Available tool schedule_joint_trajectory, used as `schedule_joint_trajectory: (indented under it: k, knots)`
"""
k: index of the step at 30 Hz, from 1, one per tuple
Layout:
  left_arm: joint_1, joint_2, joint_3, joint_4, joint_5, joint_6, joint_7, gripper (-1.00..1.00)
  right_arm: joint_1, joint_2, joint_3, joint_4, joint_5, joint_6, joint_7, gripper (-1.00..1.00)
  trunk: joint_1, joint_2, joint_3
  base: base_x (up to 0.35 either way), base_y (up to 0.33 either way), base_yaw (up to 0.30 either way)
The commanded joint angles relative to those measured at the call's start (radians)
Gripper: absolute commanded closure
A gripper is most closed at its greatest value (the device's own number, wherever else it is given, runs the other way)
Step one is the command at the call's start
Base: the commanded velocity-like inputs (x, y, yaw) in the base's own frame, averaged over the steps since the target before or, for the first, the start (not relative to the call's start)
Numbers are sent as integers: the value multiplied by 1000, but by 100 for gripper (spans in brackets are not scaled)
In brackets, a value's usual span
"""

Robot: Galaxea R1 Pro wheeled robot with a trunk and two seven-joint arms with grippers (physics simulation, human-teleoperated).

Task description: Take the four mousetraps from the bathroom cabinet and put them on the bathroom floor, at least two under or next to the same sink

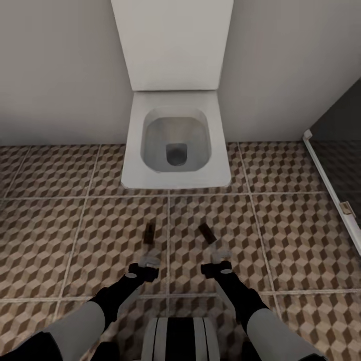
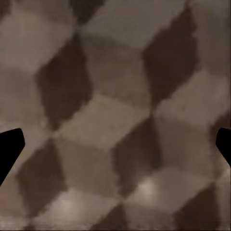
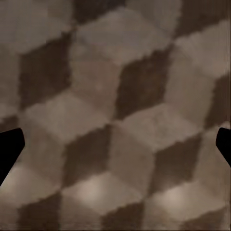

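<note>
You see the bathroom floor (image 1: 301, 225) in matt printed tiles with pale grout. The two mousetraps (image 1: 149, 233) (image 1: 206, 232) look like dull brown wood. The toilet (image 1: 176, 175) is smooth white ceramic with a soft gloss.
</note>
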Motion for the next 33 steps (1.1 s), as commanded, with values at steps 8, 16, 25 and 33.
schedule_joint_trajectory:
  k: [8, 16, 25, 33]
  knots:
    - [-1, 1, -8, -2, 8, 3, 8, -100, -1, -1, 7, -2, -9, 5, -9, -100, -1, 0, 0, -333, 0, 0]
    - [-1, 1, -9, -1, 8, 3, 9, -100, 0, -1, 7, -2, -9, 5, -9, -100, -1, 0, 0, -334, 0, 0]
    - [-1, 1, -9, -1, 9, 3, 9, -100, -1, -1, 7, -2, -9, 4, -9, -100, -1, 0, 0, -334, 0, 0]
    - [-1, 1, -9, -1, 9, 3, 10, -100, 0, -1, 7, -2, -9, 4, -9, -100, -1, 0, 0, -171, 0, 0]
